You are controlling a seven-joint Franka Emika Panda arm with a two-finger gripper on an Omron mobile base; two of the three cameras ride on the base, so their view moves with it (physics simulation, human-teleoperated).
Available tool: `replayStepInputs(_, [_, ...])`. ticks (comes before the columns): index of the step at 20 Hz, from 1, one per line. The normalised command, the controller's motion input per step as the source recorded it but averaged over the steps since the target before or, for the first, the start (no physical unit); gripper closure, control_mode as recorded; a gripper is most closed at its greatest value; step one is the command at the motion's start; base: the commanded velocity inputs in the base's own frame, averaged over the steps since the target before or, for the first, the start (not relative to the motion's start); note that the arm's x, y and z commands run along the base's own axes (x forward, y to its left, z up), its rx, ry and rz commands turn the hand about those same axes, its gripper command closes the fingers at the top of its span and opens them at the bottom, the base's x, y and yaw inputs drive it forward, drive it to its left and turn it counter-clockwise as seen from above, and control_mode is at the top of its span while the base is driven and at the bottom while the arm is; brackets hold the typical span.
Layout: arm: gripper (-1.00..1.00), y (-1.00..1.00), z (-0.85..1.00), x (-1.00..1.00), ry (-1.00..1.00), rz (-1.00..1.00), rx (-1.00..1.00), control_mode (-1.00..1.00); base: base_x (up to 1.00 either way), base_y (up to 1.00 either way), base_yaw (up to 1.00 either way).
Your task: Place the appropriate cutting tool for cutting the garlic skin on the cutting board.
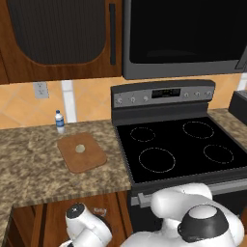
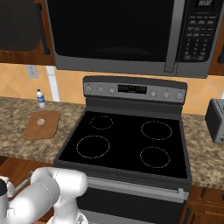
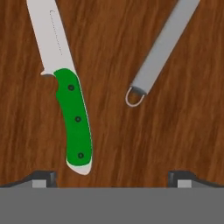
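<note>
The hand (image 3: 112, 178) hangs wide open over a wooden surface, holding nothing, its tips apart at either side. The knife (image 3: 70, 100) lies just ahead of the left tip, the peeler (image 3: 159, 52) ahead to the right. On the table, the garlic (image 1: 80, 148) sits on the board (image 1: 82, 153)

The knife (image 3: 70, 100) lies on a wooden floor (image 3: 183, 140) just ahead of the left of the two fingers (image 3: 43, 178), handle nearest them. The peeler (image 3: 159, 54) lies ahead of the right finger, apart from the knife. Up on the surface (image 1: 34, 169), the garlic (image 1: 80, 148) sits on the cutting board (image 1: 89, 161), a bottle (image 1: 59, 121) behind it, the stove (image 1: 178, 144) to its right.
</note>
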Motion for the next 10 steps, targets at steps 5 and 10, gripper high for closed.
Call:
replayStepInputs(5, [-1.00,0.30,-0.32,0.12,0.05,0.00,0.00,-1.00,0.00,0.00,0.00])
replayStepInputs(10, [-1.00,0.22,-0.35,0.02,0.05,0.00,-0.01,-1.00,0.00,0.00,0.00])
